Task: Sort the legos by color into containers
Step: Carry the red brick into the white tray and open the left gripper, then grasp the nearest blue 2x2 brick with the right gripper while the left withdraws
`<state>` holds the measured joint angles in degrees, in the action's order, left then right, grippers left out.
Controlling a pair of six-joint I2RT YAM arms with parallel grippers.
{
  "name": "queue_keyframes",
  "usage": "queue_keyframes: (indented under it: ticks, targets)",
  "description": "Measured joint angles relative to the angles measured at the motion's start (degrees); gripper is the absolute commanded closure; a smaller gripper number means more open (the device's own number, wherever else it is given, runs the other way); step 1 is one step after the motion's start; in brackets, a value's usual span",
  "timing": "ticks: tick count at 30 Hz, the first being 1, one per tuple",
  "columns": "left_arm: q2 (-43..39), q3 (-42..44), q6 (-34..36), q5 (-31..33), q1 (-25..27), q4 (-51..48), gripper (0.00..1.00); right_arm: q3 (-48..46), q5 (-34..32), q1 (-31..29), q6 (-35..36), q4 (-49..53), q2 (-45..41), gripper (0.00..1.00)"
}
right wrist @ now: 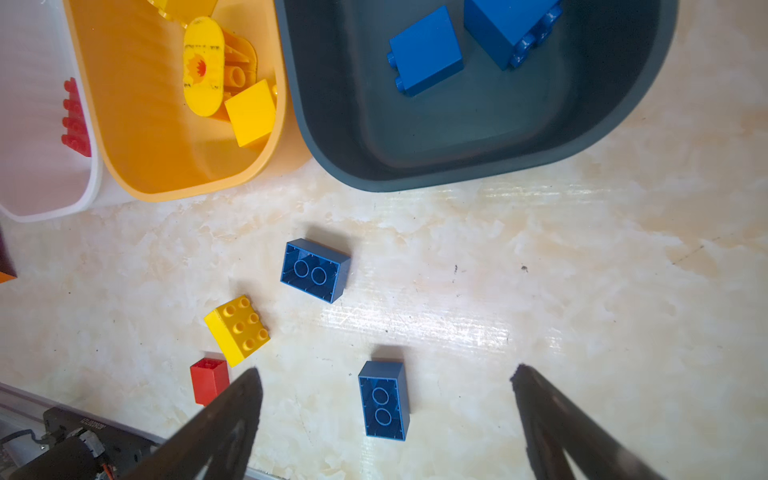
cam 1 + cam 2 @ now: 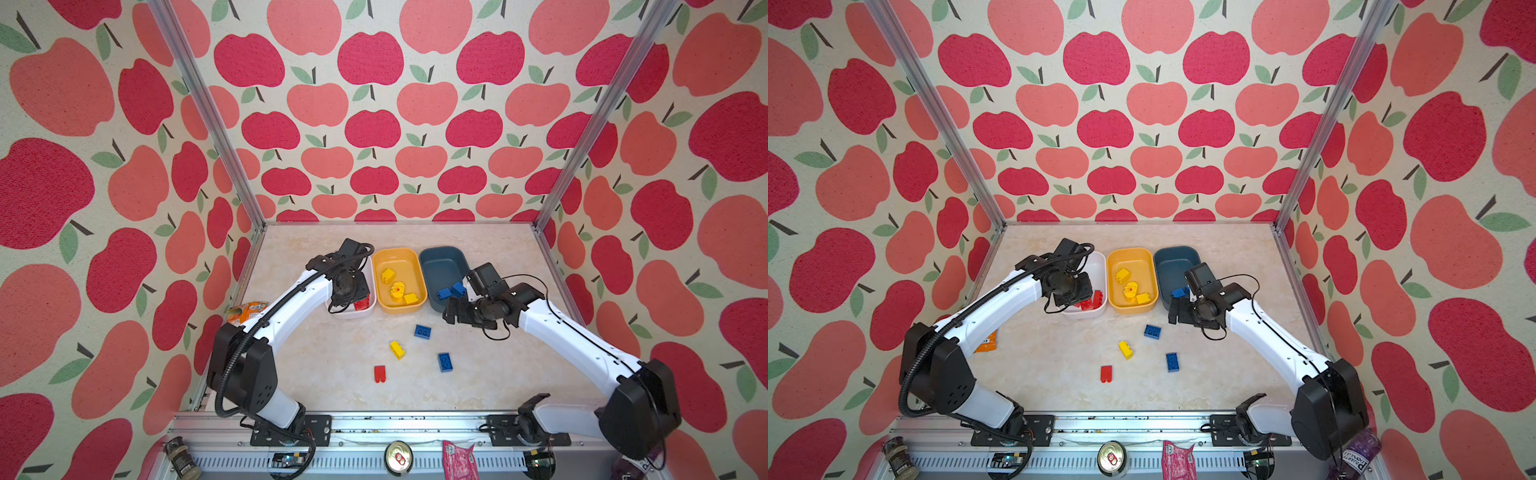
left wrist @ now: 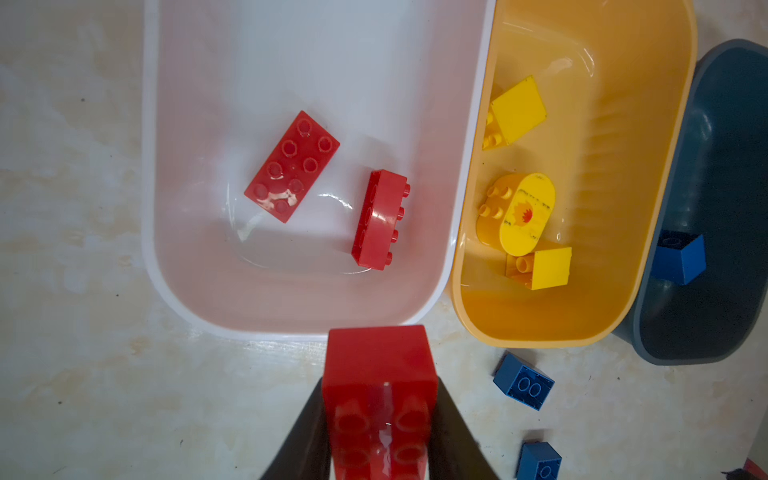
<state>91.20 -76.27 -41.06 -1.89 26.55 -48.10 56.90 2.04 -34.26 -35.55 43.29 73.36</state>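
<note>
While clenching 1 red lego (image 3: 378, 365) in the left pincer (image 3: 380, 419) at the near rim of the white tub (image 3: 149, 166), looks a little over halfway. Done: 2 red in that tub just ahead, 3 yellow in the yellow tub (image 3: 615, 208) beside, 2 blue in the blue tub (image 1: 332, 124) ahead of the right pincer (image 1: 386, 374). Left on the surface (image 1: 540, 249): 2 blue, 1 yellow, 1 red, all near the right pincer, spread wide and empty. Totals 12 legos, 3 tubs.

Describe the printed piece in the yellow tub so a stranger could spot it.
Find the middle, yellow-orange tub of the three. Inside it, look for the oval yellow lego with a red-orange flame print; its two neighbours are plain blocks.
</note>
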Motion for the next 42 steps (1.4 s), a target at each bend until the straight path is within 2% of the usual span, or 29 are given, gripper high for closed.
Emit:
queue_keyframes:
  ticks: [13,22,26,32,42]
  targets:
    - [19.26,-16.48,11.74,-0.50,-6.62,0.68,0.84,-0.42,-1.22,-2.95,-3.15,-0.39,-2.27,0.02]
    - [29.44,-25.66,15.12,-1.18,-9.46,0.74,0.82,-0.42,-1.62,-3.23,-4.00,-0.42,-2.71,0.02]
    - [32.54,-27.80,15.74,-1.62,-9.86,0.68,0.73,-0.42,-1.75,-3.23,-4.00,-0.42,-2.58,0.02]
    - [33.83,-28.06,16.63,-2.03,-9.86,0.52,0.52,-0.35,-1.73,-3.23,-4.00,-0.42,-1.44,0.01]
    - [33.68,-27.98,16.63,-2.56,-9.92,0.63,0.39,-0.35,-1.73,-3.43,-3.98,-0.44,-0.44,0.01]
